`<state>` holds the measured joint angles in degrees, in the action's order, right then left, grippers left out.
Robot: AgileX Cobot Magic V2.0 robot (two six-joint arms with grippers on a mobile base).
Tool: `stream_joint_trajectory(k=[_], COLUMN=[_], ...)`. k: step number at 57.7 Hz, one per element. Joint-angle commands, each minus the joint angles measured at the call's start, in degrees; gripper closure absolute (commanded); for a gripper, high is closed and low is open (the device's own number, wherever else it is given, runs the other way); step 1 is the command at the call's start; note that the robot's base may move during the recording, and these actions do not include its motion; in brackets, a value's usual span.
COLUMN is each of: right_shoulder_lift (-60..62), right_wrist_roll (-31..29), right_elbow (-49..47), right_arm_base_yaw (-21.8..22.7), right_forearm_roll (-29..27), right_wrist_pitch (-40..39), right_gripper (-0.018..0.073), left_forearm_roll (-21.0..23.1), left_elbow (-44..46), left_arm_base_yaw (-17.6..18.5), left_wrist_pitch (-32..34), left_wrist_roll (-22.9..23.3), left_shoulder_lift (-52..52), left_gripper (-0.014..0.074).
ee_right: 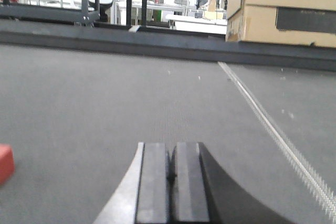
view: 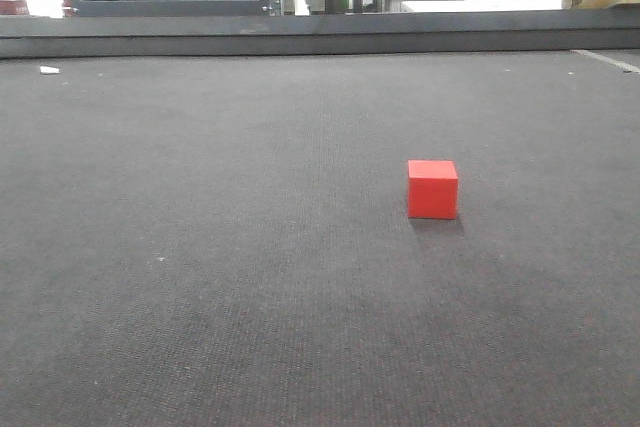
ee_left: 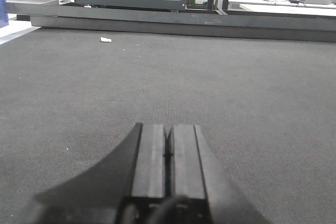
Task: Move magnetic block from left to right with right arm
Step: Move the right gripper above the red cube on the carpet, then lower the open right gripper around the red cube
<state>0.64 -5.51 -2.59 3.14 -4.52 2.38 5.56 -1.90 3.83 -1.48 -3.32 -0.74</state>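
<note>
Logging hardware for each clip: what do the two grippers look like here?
The left gripper and right gripper look alike: two flat, rectangular, matte black fingers on a dark body that flares outward in a curve. No markings show. The arms themselves are out of view.

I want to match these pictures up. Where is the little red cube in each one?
Front view: magnetic block right of centre on the grey mat.
Left wrist view: not in it.
Right wrist view: magnetic block cut off at the left edge, left of the right gripper.
Shared landmark: the dark rail along the mat's far edge.
</note>
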Motion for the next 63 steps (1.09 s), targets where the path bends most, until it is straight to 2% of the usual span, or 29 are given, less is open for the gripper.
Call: stream_joint_trajectory(k=[1,10,13,18,25,30,36,41,52,63], right_shoulder_lift=[-0.09,-7.9,-11.31,-17.37,-27.32,-34.16,-42.24,-48.84,-63.17,-74.97], right_wrist_roll=[0.49,0.49,0.49,0.49,0.49,0.49,1.58,5.91,18.09,32.36], right_elbow=[-9.55,-21.41,-24.16,-27.82,-31.68,-34.37,-38.26,-43.05,-54.7,-65.63], right_arm_base_yaw=[0.17,-0.04,-0.27,-1.57,-4.7,-7.2,-11.26,-15.37,-24.21,-30.13], right_forearm_roll=[-0.03,-0.85,-1.57,-1.65,-1.65,-1.6,-1.6,-1.05,3.94,11.09], right_wrist_pitch=[-1.76,5.06,5.94,7.33,8.98,10.84,13.93,18.34,29.34,40.65], right_gripper=[0.0501,0.0496,0.0465,0.0353,0.0115,0.0023,0.0021,0.0021,0.0042,0.0042], left_forearm_roll=[0.27,0.27,0.27,0.27,0.27,0.27,0.27,0.27,0.27,0.27], left_elbow=[-0.47,-0.47,-0.47,-0.47,-0.47,-0.47,-0.47,-0.47,-0.47,-0.47], left_arm_base_yaw=[-0.12,-0.12,-0.12,-0.12,-0.12,-0.12,-0.12,-0.12,-0.12,-0.12], left_wrist_pitch=[4.74,4.74,4.74,4.74,4.74,4.74,4.74,4.74,4.74,4.74], left_wrist_roll=[0.34,0.34,0.34,0.34,0.34,0.34,0.34,0.34,0.34,0.34], left_shoulder_lift=[-0.64,-0.64,-0.64,-0.64,-0.64,-0.64,-0.64,-0.64,-0.64,-0.64], left_gripper=[0.0722,0.0722,0.0722,0.0722,0.0722,0.0722,0.0722,0.0722,0.0722,0.0722])
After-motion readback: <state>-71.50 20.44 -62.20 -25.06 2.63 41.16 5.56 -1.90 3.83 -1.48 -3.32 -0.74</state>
